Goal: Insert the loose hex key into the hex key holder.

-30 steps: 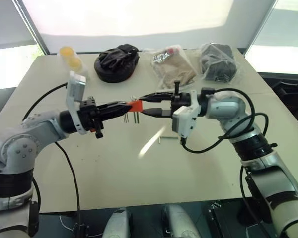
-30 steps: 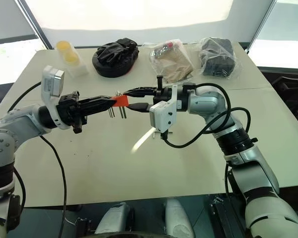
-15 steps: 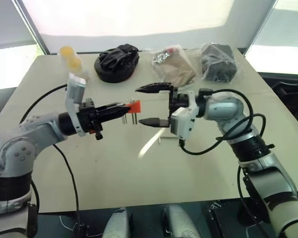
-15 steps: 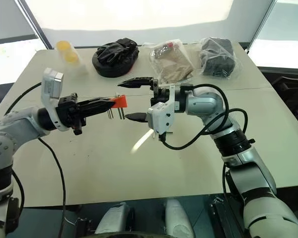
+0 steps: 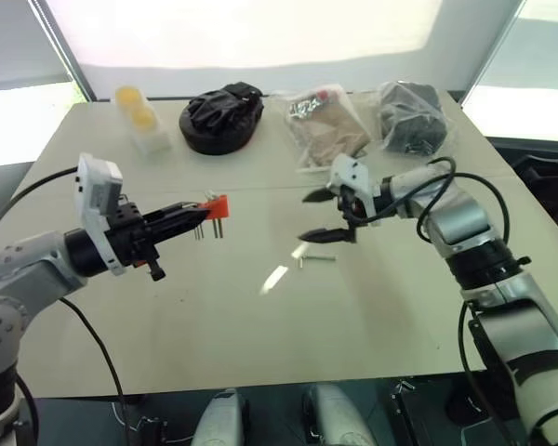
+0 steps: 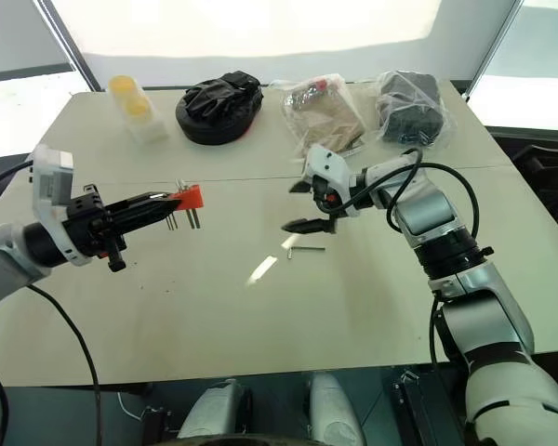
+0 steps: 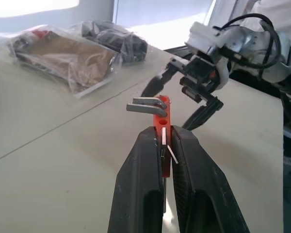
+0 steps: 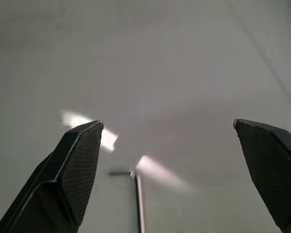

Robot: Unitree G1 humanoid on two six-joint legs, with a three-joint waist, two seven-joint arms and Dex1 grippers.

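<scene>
Hex key holder (image 5: 216, 203) first: we see the small orange-red block pinched between the two black fingers of the left gripper (image 7: 166, 145), which is clamped tight on it and carries it above the table (image 5: 214, 316) on the left side of the scene. From the left wrist view we make out grey keys (image 7: 145, 105) projecting sideways from the upper end of the block, and in the head views thin grey keys hang down from it like comb teeth. We find the loose hex key (image 5: 316, 259) lying flat on the pale tabletop, well apart from the holder, toward the right arm. We see the right gripper (image 5: 322, 216) poised just above that key, its fingers spread wide and grasping nothing; in the right wrist view the thin rod with its short bent end (image 8: 136, 194) lies on the table between the two fingertips (image 8: 82, 160), nearer one of them, and does not touch either. Just beside the key we notice a bright patch of light (image 5: 275, 277) on the table. Along the far edge we see a yellow item in a clear container (image 5: 139, 116), a black glove-like bundle (image 5: 221, 116), a clear bag with brown contents (image 5: 324, 125) and a clear bag with dark contents (image 5: 411, 116).
</scene>
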